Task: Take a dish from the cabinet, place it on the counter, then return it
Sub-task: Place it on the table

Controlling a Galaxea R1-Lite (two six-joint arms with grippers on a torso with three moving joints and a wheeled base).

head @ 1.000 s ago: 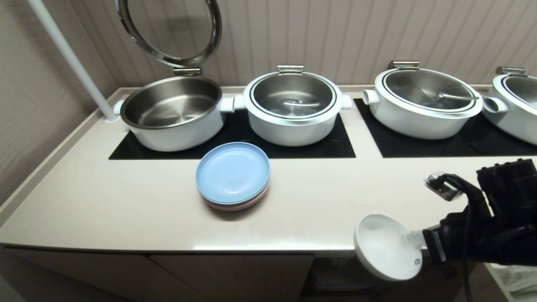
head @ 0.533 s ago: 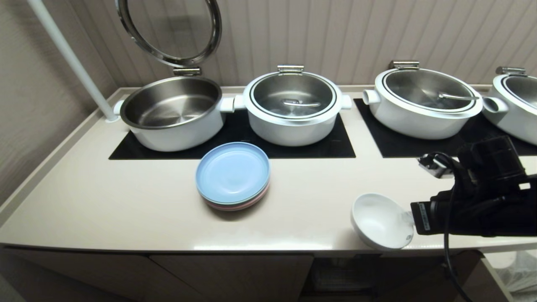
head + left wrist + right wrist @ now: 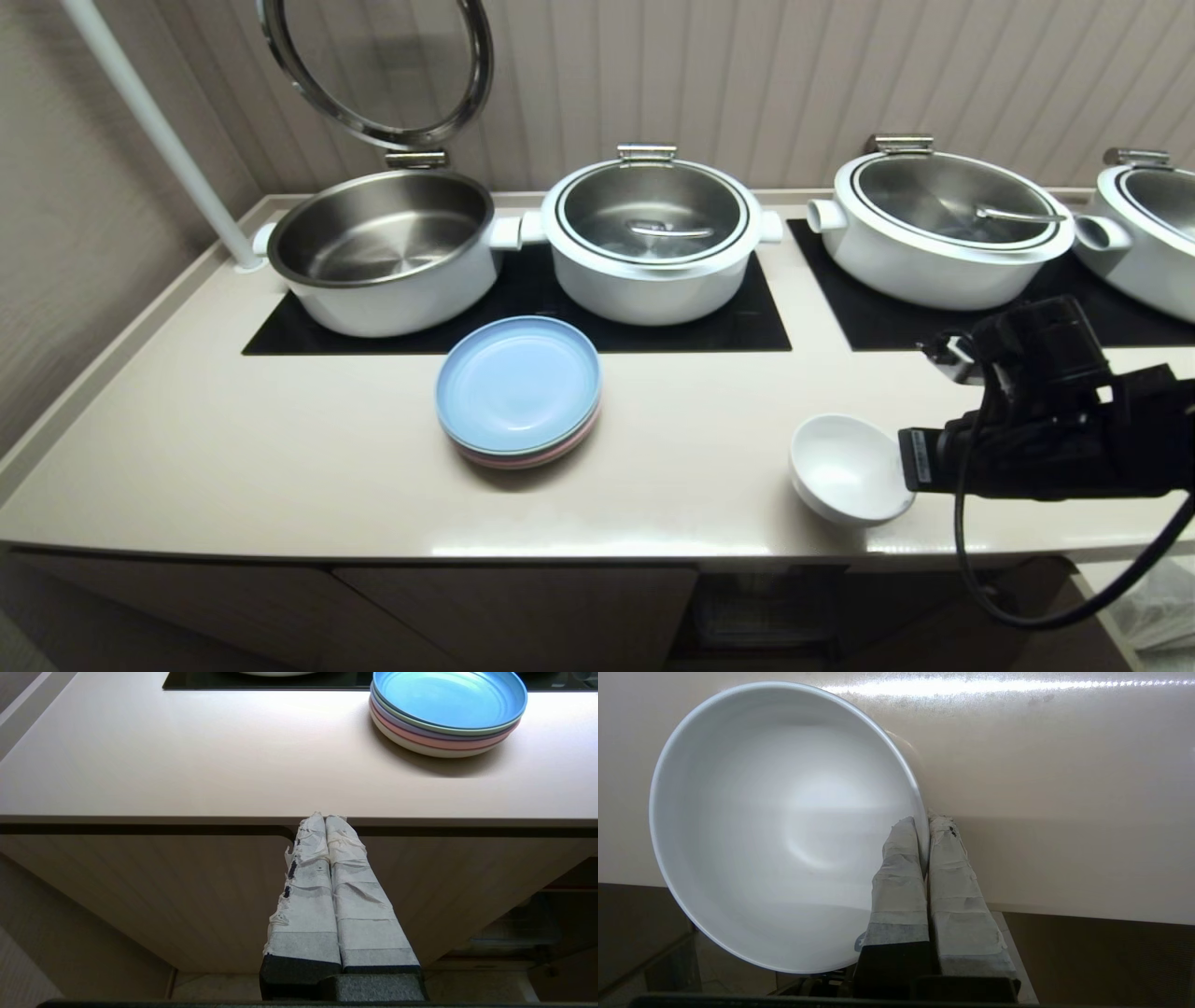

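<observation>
right hand [image 3: 924, 823] clamped, pointing steeply down, left hand [image 3: 325, 820] closed, parked low

Showing glossy white ceramic dish [image 3: 848, 467], smooth satin counter [image 3: 280, 448], brushed steel pot [image 3: 383, 245], matt plates [image 3: 518, 387], and crinkled tape wrapping fingers [image 3: 901, 877].

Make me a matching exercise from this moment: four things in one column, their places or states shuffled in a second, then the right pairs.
Things:
1. small white ceramic bowl
2. stack of flat plates with a pale-blue one on top
3. leftmost white pot with a steel inside
4. left hand

Places or states:
A. lid raised, inside bare
B. shut, empty, level with the cream-beige counter edge
C. rim pinched by the right hand
D. mid-counter, before the black hob

Pairs: 1-C, 2-D, 3-A, 4-B
</observation>
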